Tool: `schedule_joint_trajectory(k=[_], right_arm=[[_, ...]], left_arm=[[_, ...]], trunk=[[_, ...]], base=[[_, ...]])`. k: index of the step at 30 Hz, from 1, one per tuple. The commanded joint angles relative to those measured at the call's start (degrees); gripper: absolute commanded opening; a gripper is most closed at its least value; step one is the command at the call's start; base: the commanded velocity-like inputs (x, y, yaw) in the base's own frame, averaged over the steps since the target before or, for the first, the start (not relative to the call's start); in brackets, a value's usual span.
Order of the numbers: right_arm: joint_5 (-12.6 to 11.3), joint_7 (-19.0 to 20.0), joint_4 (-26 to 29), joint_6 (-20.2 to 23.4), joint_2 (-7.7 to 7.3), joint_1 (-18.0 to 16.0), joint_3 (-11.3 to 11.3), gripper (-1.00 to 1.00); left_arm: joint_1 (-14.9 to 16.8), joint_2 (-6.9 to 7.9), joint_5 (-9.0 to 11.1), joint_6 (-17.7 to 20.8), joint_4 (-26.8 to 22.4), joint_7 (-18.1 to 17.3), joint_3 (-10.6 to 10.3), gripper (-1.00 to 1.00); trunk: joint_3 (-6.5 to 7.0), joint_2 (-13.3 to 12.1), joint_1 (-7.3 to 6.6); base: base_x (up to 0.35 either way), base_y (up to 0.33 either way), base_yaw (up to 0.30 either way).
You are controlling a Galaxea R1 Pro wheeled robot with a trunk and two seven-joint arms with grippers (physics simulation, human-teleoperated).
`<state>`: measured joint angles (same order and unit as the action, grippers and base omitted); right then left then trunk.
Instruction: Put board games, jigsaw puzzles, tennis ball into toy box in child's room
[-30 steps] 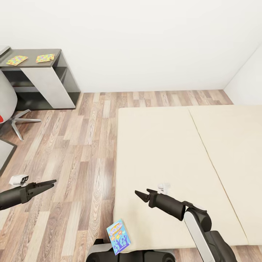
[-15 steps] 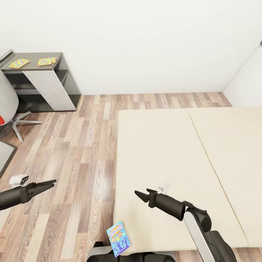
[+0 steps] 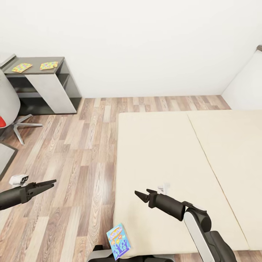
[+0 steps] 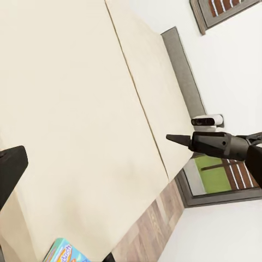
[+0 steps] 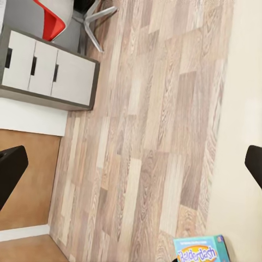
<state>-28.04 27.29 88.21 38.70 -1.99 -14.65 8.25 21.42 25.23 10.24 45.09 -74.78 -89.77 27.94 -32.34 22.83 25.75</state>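
My left pincer (image 3: 51, 182) hangs over the floor (image 3: 83, 153), my right pincer (image 3: 142, 194) over the bed (image 3: 163, 145), both spread and empty. The board game (image 3: 118, 241) lies at the bed's near corner; two jigsaw puzzles (image 3: 22, 67) sit on the desk (image 3: 58, 60).

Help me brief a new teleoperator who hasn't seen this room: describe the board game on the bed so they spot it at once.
Start from the big cream bed that fills the right of the head view and go to its nearest corner, on the wooden-floor side. The board game lies right at that edge, just ahead of the robot's base. It is a small blue box with bright cartoon print, the one colourful thing on the plain mattress.
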Motion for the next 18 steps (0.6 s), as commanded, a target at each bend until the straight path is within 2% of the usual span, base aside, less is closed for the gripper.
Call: schedule_joint_trajectory(k=[1, 18], right_arm=[[-0.2, 0.0, 0.0, 0.3, -0.01, 0.0, 0.0, 1.0], [0.1, 0.0, 0.0, 0.3, 0.06, -0.1, 0.1, 1.0]], left_arm=[[0.0, 0.01, 0.0, 0.6, 0.0, -0.2, 0.0, 1.0], [0.0, -0.01, 0.0, 0.6, 0.0, -0.2, 0.2, 1.0]], trunk=[[0.02, 0.1, 0.03], [1.61, 0.1, 0.03]], base=[[0.0, 0.0, 0.022], [0.0, 0.0, 0.06]])
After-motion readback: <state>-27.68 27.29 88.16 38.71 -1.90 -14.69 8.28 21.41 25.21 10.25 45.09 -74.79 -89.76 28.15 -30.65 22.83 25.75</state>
